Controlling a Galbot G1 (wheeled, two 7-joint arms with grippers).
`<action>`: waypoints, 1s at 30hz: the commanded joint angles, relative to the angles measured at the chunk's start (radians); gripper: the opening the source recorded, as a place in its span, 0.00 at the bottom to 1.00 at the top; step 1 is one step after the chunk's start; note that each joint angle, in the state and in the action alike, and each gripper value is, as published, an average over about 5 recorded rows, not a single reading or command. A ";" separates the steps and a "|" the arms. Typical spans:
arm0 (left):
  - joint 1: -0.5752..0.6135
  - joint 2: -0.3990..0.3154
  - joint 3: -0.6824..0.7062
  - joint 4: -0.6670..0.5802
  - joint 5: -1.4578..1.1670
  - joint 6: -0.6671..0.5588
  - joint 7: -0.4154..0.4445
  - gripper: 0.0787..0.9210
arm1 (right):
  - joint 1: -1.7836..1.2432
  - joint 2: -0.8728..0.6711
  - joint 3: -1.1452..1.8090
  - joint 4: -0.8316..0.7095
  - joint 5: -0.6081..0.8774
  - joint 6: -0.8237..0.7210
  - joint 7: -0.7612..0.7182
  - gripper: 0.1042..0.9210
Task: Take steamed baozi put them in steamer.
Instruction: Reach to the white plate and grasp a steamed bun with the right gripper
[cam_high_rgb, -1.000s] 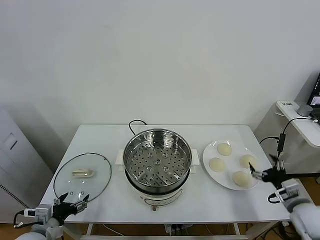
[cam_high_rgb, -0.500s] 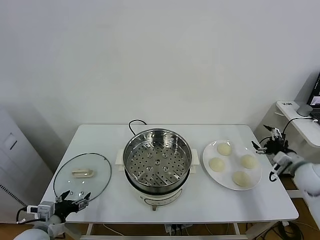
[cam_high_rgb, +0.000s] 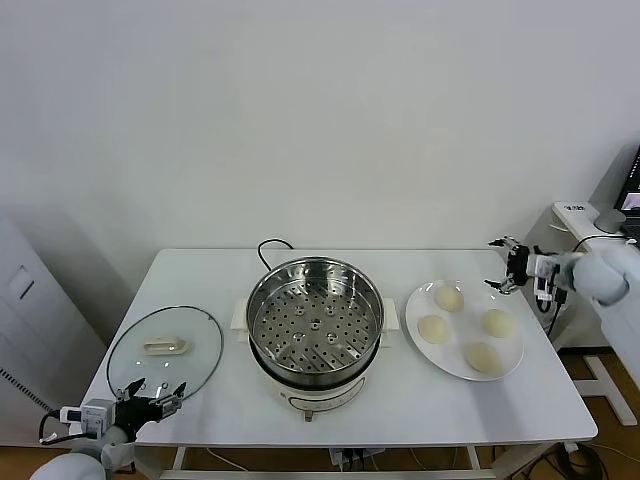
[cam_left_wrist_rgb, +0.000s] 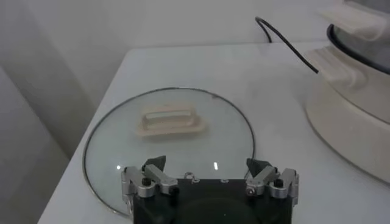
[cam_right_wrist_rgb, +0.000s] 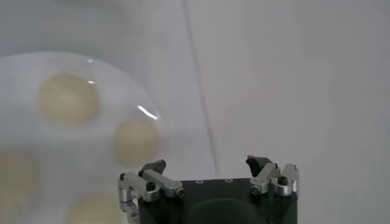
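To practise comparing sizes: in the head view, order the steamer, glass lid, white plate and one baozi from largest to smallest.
1. steamer
2. white plate and glass lid: look about alike, so no ranking between them
3. baozi, clearly smallest

The right tool (cam_high_rgb: 506, 266) hovers above the counter's (cam_high_rgb: 400, 400) far right edge, its jaws spread wide and empty, the arm reaching in from the right. The left tool (cam_high_rgb: 155, 399) sits low at the counter's near left corner, jaws likewise parted.
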 joint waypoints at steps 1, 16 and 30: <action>-0.003 -0.001 0.003 0.005 0.000 0.000 0.000 0.88 | 0.334 0.110 -0.346 -0.252 0.005 0.069 -0.224 0.88; -0.033 -0.005 0.035 0.012 0.001 0.004 -0.002 0.88 | 0.286 0.268 -0.309 -0.436 -0.107 0.131 -0.132 0.88; -0.037 0.002 0.043 0.018 -0.002 0.000 0.000 0.88 | 0.186 0.349 -0.163 -0.532 -0.238 0.153 -0.050 0.88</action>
